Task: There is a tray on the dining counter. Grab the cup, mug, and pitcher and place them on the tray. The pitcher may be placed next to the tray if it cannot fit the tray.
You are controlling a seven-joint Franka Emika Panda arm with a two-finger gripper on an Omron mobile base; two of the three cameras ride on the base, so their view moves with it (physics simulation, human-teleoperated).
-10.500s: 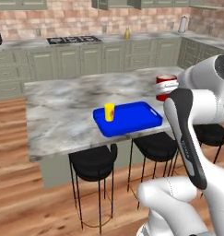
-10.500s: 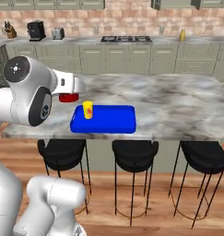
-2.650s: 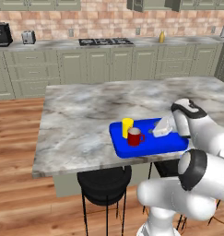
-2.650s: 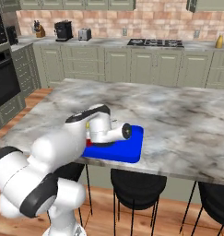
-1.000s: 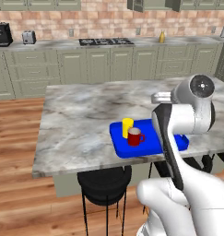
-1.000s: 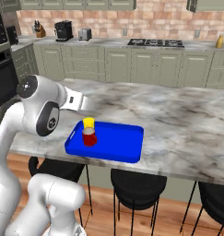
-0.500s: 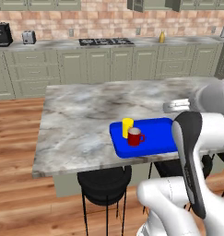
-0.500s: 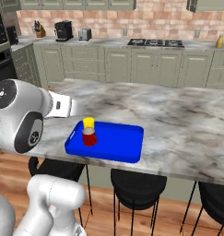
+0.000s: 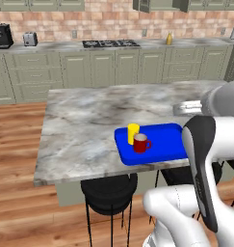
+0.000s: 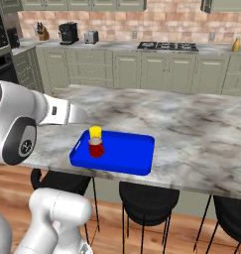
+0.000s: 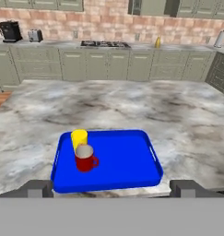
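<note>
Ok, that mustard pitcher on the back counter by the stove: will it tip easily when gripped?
Probably somewhat. The pitcher looks tall and narrow-necked, so a high pinch could topple it; gripping its wider body seems safer. It appears rigid. Its weight can't be judged from so far.

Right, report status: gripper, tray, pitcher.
Gripper open, empty. Cup and mug on tray. Pitcher on far wall counter, beyond stove.

No readable text, labels, brand names, numbers or signs appear anywhere in these views. The yellow cup [image 11: 79, 138] on the blue tray [image 11: 127, 161] shows no legible lettering from here. The small appliances on the back wall counter [image 9: 51, 47] are too distant and blurred to make out any writing.
</note>
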